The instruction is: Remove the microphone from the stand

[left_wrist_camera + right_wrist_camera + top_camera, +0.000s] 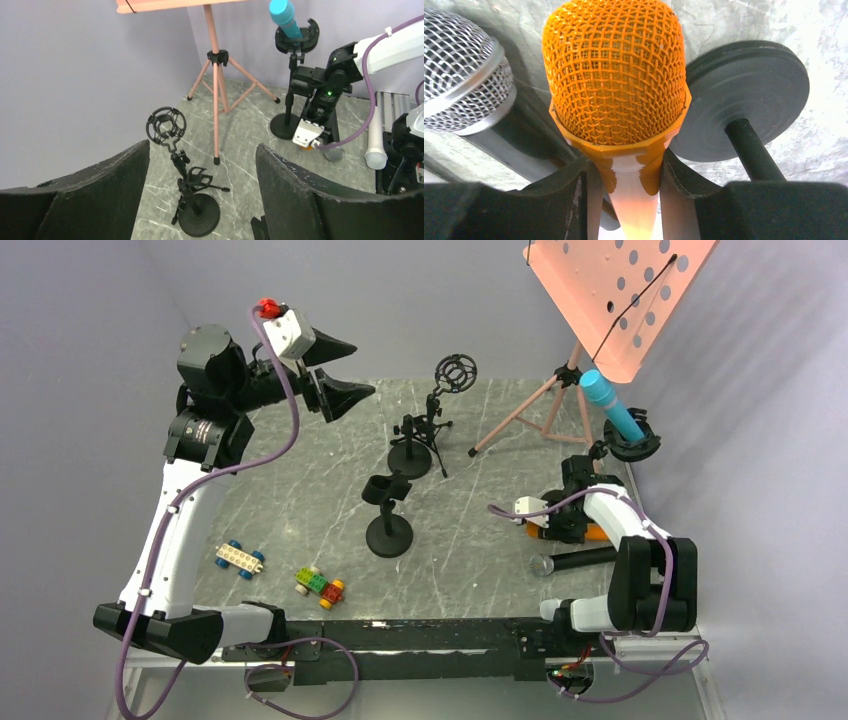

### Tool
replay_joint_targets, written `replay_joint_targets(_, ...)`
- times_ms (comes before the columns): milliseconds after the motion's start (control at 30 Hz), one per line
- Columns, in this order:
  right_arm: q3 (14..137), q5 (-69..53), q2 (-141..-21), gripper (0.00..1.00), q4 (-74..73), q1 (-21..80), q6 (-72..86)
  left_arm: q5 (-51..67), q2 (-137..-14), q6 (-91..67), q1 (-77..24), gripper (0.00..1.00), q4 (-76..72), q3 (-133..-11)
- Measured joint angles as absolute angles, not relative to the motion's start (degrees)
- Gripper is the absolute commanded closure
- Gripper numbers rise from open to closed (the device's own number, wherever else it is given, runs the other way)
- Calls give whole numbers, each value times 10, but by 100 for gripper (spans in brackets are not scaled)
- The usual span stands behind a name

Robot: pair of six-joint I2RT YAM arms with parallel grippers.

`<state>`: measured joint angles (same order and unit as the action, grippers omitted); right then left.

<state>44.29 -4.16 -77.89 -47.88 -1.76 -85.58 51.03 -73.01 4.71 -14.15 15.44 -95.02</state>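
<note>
Orange microphone gripped in right pincer, jaws narrow, clamped on the pale handle just below the mesh head. Long axis near level, running left–right over the right side of the worktop; head end toward the centre, tail toward the right edge. It sits low over the stone surface; cannot tell whether it touches. Left arm stands tall along the left edge, elbow high, wrist turned toward the right. Left pincer is wide, holding nothing, well above the far left of the worktop. Right arm is folded tight: one link upright at the near right corner, forearm doubled back, wrist pitched down onto the microphone. Salmon music stand on a tripod at the far right, desk tilted. Tall stand is just beyond the right wrist, with a teal microphone slanted in its clip, head up. Its disc base lies just beside the orange head. Shock-mount stand at far centre. Short black stand mid-worktop, upright on a round base, clip on top. Silver-headed microphone lies flat alongside the orange one, heads side by side. Blue-wheeled brick car and green-and-red brick car at near left, apart.
</note>
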Motion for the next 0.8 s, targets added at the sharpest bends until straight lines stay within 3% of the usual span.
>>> replay_joint_targets(67,443,-38,-789,59,-472,-27,-861,509,-730,62,-142,13,174,-950)
replay_joint_targets(300,421,-40,-766,36,-482,-44,-883,517,-717,190,-141,11,324,-909)
replay_joint_targets(600,428,-92,-710,17,-533,-44,-877,537,-706,270,-170,11,441,-783)
replay_joint_targets(800,493,-148,-669,16,-578,-22,-844,490,-693,271,-251,13,432,-732)
